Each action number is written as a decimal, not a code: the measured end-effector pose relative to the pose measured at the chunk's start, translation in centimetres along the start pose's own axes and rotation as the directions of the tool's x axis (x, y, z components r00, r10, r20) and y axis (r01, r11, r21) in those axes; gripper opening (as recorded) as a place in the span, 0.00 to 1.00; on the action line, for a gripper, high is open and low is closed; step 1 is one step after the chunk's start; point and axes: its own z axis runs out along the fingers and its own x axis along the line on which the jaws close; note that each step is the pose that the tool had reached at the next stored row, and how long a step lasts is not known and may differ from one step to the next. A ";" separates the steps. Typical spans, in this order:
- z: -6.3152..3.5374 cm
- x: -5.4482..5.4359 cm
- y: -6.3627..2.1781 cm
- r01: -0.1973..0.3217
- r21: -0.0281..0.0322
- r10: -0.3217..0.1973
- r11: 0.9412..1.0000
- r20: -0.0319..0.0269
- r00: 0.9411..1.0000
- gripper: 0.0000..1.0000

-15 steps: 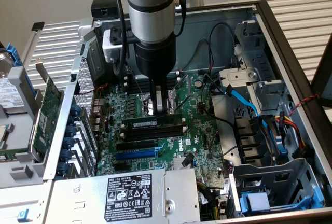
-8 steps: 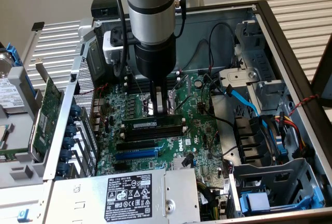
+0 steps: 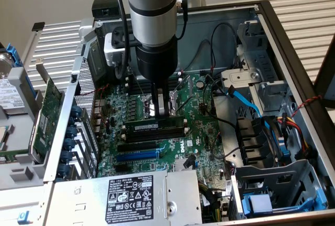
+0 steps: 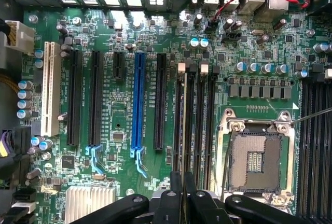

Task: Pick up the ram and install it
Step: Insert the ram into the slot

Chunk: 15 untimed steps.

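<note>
Tool (image 3: 161,112) lowered onto the motherboard (image 3: 180,143) inside an open computer case (image 3: 293,43).
Its fingers, nearly together, pinch the top edge of the ram (image 3: 157,126), which stands on edge beside black slots (image 3: 152,136); a green expansion card (image 3: 49,105) leans outside the case, at the exterior view's left.

A white slatted table (image 3: 57,37) carries the open computer case (image 3: 209,17), lying on its side.

Motherboard (image 4: 129,37): green PCB, glossy lacquer. Black slots (image 4: 75,99) on it: matt plastic; blue slot (image 4: 138,99) betw. them: glossier plastic. CPU socket (image 4: 257,162) on it: bright bare metal frame. Heatsink (image 4: 88,200) at its edge: ribbed pale aluminium, satin. Ram (image 3: 155,125) on it: green PCB, matt black chips, pale paper label. Gripper (image 3: 161,113) over it: black, slight sheen. Case (image 3: 220,22) around it: grey sheet metal, matt.
</note>
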 end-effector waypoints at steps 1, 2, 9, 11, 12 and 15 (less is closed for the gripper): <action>0.04 0.0 0.00 0.000 0.000 0.000 1.000 0.000 1.000 0.13; 0.05 0.0 0.00 0.001 0.000 -0.001 1.000 0.000 1.000 0.13; 0.25 -0.1 0.00 0.003 0.000 -0.003 1.000 0.000 1.000 0.13; 0.30 -0.1 0.01 0.002 0.000 -0.002 1.000 0.000 1.000 0.13; 0.32 -0.1 0.02 0.002 0.000 -0.002 1.000 0.000 1.000 0.13; 0.36 -0.1 0.10 0.002 0.000 -0.002 1.000 0.000 1.000 0.13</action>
